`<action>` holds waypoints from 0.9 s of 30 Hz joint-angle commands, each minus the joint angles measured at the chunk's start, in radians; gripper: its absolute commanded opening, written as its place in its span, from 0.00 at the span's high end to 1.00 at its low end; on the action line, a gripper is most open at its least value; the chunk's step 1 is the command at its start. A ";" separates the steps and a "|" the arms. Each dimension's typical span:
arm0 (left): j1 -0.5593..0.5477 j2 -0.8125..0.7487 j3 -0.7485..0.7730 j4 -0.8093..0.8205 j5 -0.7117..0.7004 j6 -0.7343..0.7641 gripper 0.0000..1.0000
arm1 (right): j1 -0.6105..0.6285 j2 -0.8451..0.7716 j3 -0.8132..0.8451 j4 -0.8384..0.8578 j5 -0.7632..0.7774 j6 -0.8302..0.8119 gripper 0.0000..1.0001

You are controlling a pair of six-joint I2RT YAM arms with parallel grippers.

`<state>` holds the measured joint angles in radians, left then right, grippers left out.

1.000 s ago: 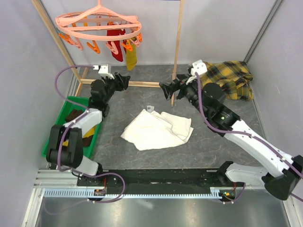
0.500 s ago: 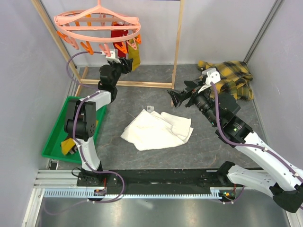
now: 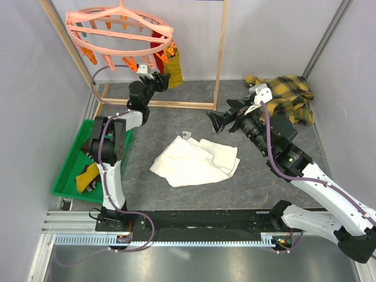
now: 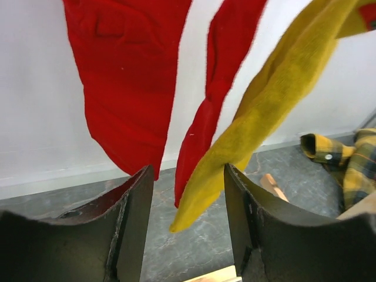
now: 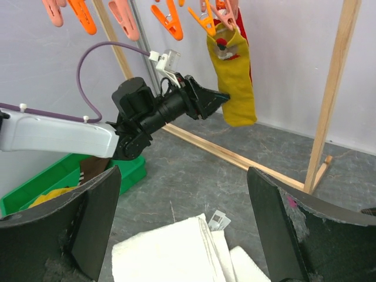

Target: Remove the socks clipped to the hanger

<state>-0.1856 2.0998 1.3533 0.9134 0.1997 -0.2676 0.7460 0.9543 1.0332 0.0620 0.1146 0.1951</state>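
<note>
Left wrist: two red socks, one yellow sock (hanging); left claw, right claw spread.

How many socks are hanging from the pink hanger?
3. Left wrist view: a wide red sock at left, a narrower red sock in the middle, a mustard yellow sock at right, all dangling under the hanger. More may hide behind these.
</note>
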 commanded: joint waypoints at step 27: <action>-0.005 -0.446 -0.545 0.289 0.277 -0.393 0.98 | 0.001 0.287 0.224 0.116 0.037 -0.020 0.06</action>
<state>-0.1883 1.7638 0.8719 1.1301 0.4065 -0.5514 0.7460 1.2087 1.1549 0.1345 0.1158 0.2230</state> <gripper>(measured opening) 0.030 0.939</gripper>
